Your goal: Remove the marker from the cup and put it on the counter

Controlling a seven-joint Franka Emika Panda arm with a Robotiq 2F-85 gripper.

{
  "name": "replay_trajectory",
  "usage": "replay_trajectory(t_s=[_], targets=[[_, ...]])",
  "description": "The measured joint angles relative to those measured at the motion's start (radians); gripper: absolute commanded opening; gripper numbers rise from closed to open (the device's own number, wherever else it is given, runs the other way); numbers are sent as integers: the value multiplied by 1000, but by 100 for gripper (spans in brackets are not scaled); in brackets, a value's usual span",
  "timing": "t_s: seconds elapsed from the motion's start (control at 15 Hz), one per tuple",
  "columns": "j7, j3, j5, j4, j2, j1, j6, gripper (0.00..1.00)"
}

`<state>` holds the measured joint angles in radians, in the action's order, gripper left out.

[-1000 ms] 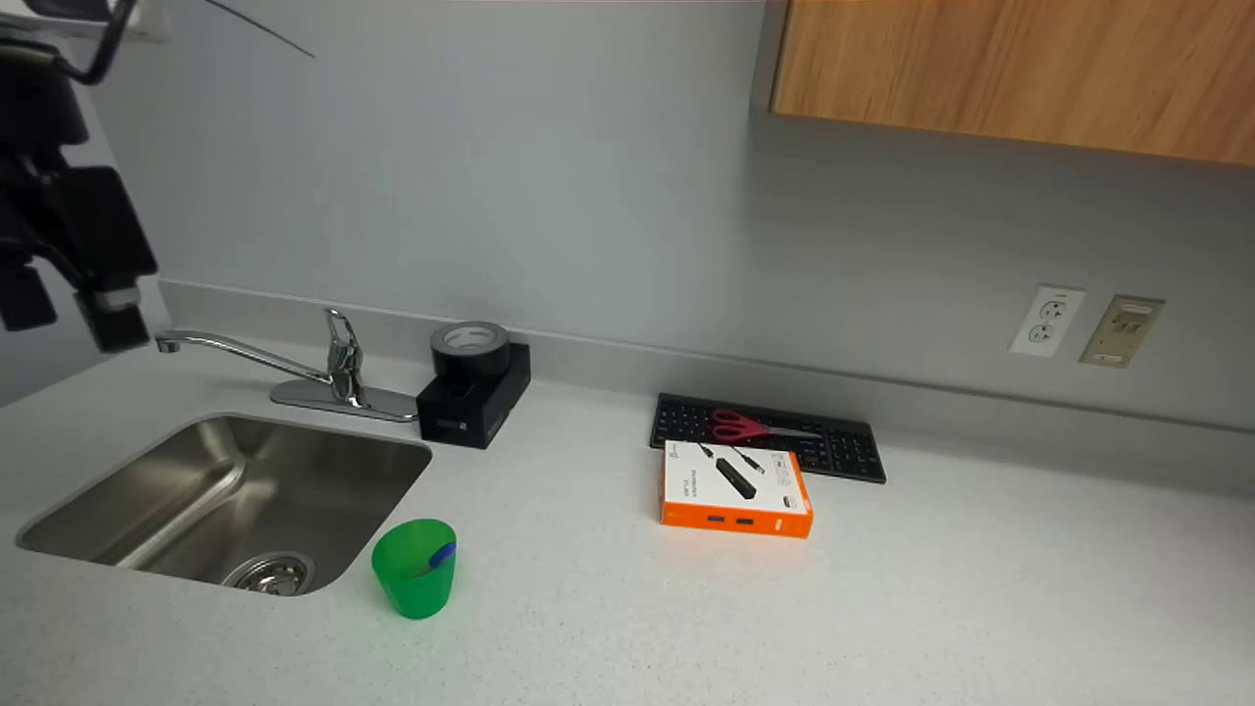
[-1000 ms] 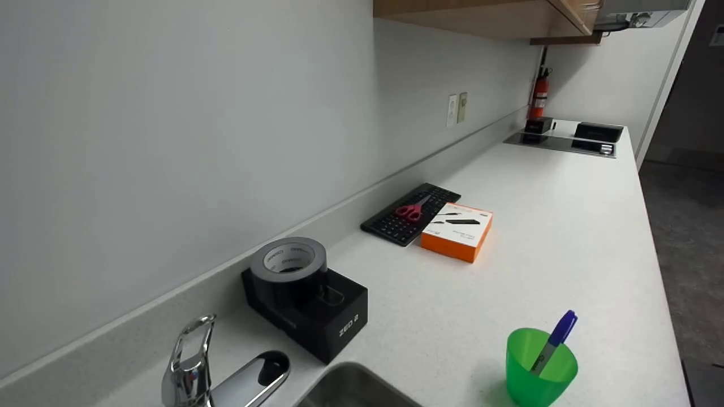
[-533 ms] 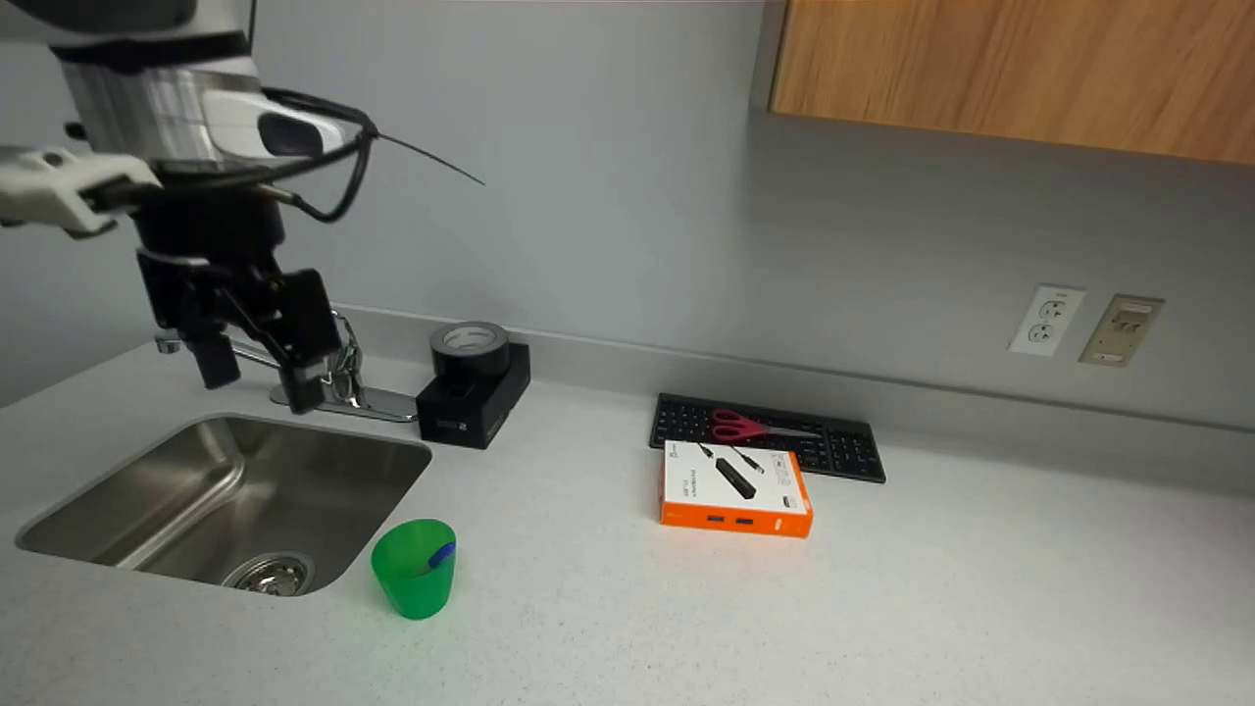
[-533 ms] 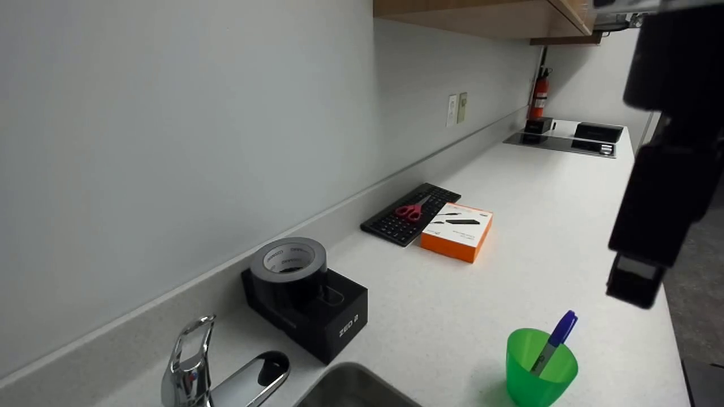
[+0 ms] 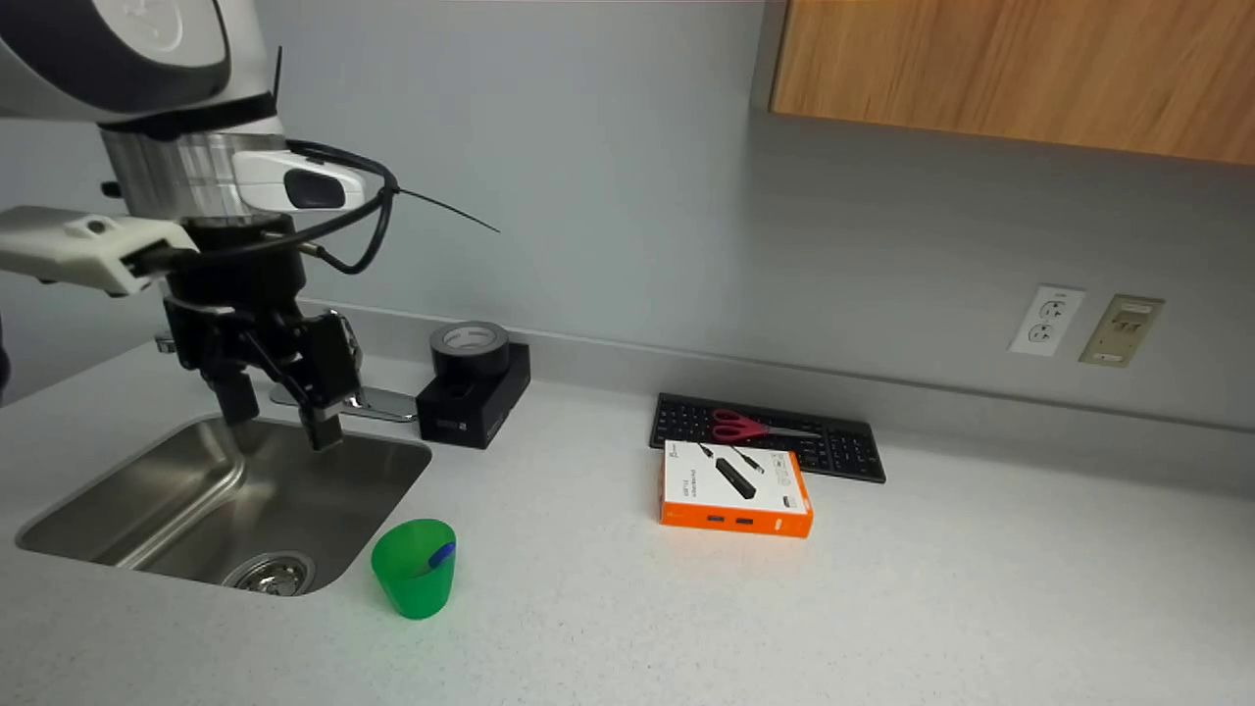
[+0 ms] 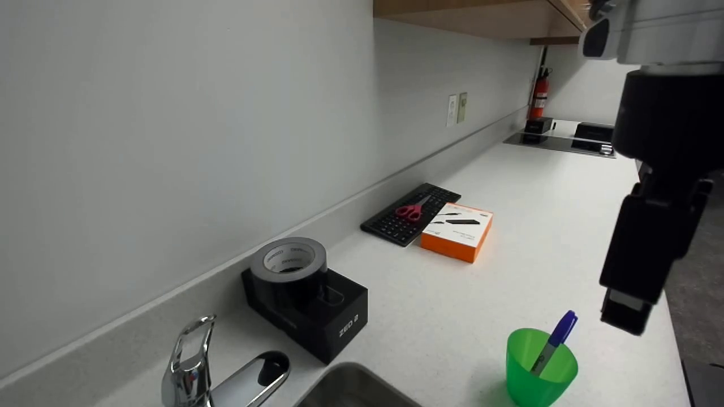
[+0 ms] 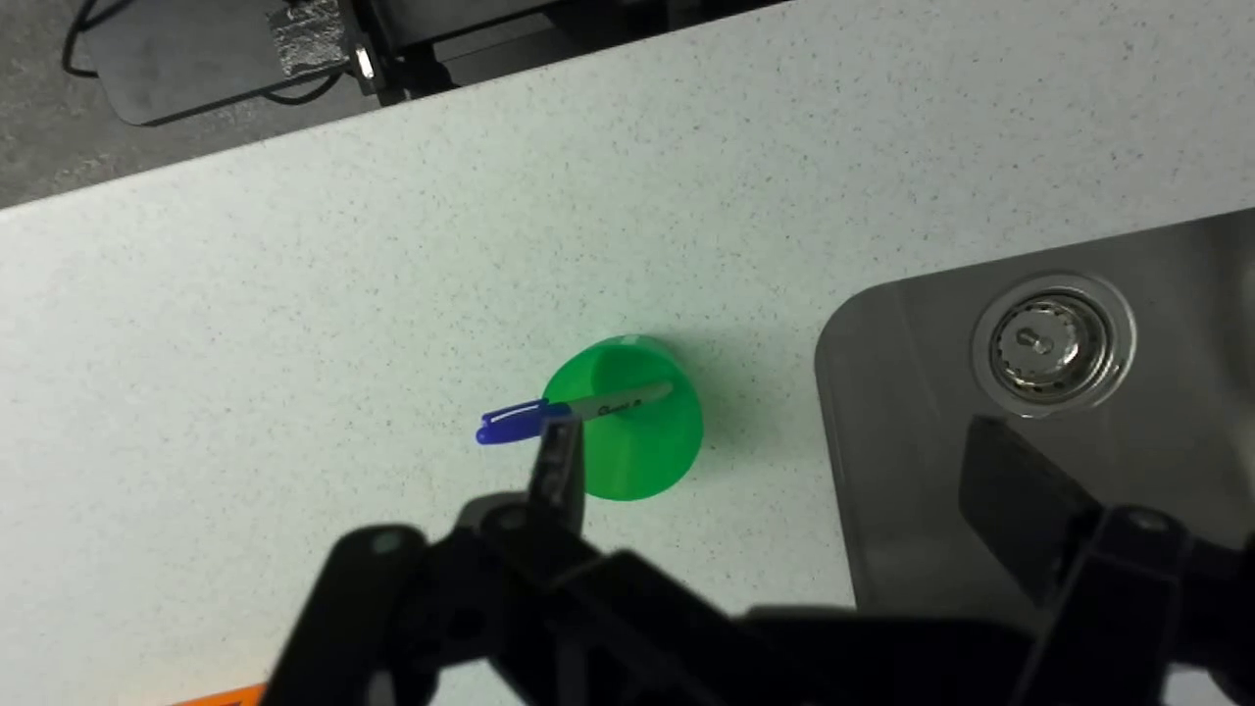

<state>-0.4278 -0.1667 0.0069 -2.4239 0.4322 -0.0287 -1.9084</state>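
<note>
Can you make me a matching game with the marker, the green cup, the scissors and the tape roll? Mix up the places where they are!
Things
1. marker
2. green cup
3. scissors
4. tape roll

Places
A. lying on the keyboard
B. tilted inside the green cup
C. on top of the black box
D. standing on the counter beside the sink

Right pairs: 1-B, 2-D, 3-A, 4-C
</note>
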Motion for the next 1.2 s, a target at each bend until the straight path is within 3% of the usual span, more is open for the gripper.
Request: replay_trajectory(t_s=[0.33,0.67,1.2], targets=[[74,1,-9,-13,0,-6,3,100],[163,57,-116,-56,15,13,-15,100],[215,182,-132,-185,-28,74,-301,100]])
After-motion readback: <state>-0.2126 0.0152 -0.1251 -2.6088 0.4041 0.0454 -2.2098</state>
